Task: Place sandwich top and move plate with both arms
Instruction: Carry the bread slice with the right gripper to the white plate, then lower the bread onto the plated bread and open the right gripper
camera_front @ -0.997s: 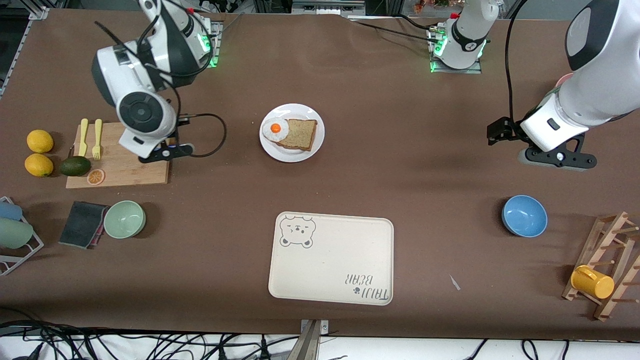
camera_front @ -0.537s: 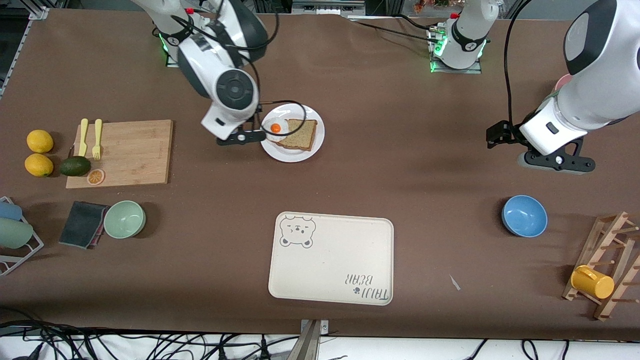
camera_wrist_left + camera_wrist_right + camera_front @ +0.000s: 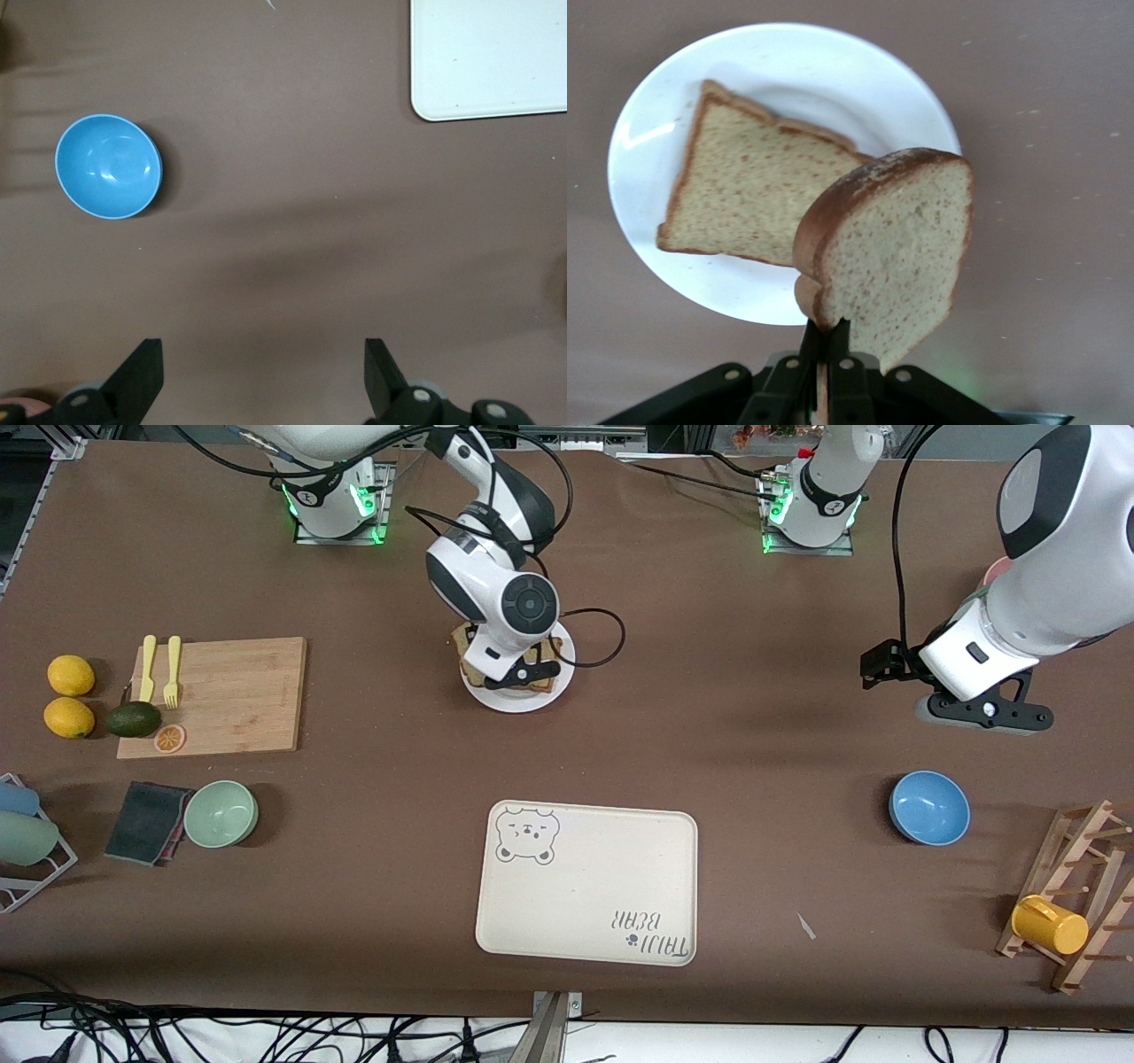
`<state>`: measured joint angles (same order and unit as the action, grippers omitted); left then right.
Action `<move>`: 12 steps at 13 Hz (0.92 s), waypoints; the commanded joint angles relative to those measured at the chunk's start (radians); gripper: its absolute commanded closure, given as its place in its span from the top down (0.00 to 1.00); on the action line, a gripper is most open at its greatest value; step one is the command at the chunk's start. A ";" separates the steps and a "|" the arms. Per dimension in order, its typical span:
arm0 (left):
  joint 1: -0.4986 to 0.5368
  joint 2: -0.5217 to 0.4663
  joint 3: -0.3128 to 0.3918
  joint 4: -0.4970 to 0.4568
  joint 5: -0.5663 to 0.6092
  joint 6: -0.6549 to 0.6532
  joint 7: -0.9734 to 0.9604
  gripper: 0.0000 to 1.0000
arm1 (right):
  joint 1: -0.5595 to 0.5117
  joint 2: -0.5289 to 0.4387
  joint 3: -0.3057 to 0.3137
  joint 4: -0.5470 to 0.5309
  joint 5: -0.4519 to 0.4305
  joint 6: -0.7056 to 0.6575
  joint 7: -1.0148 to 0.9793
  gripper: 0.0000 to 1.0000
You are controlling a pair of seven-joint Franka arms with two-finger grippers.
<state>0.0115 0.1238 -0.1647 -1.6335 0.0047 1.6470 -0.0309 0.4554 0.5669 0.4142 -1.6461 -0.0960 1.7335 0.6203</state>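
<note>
The bear-print tray (image 3: pixel 586 886) lies nearest the front camera, with the blue bowl (image 3: pixel 928 807) toward the left arm's end. Over bare table by that bowl, the waiting left gripper (image 3: pixel 264 372) hangs released. Farther off, the right gripper (image 3: pixel 827 350) is clenched on the sandwich top (image 3: pixel 890 248), holding it over the plate (image 3: pixel 771 62) and its squarer slice (image 3: pixel 749 186).

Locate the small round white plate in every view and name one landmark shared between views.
Front view: the small round white plate lies under the right pincer, farther from the camera than the cream bear-print tray.
Right wrist view: the plate holds a brown bread slice.
Left wrist view: not in it.
Shared landmark: the plate for front and right wrist; the tray for front and left wrist.
</note>
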 commanded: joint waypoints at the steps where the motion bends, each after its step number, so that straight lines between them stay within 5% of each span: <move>1: -0.004 0.007 -0.006 0.026 0.035 -0.003 0.003 1.00 | 0.054 0.036 -0.006 0.035 -0.005 0.026 0.054 0.00; 4: -0.005 0.007 -0.006 0.027 0.035 -0.003 0.003 1.00 | 0.068 0.064 -0.006 0.035 -0.008 0.070 0.058 0.00; 5: -0.004 0.004 -0.006 0.026 0.035 -0.006 0.003 1.00 | 0.066 0.064 -0.008 0.037 -0.008 0.075 0.059 0.97; 12: -0.004 0.002 -0.006 0.026 0.035 -0.004 0.003 1.00 | 0.031 0.060 -0.008 0.210 0.006 -0.009 0.022 1.00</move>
<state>0.0116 0.1237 -0.1666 -1.6263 0.0047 1.6490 -0.0309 0.4960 0.6158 0.4008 -1.4975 -0.0971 1.7815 0.6603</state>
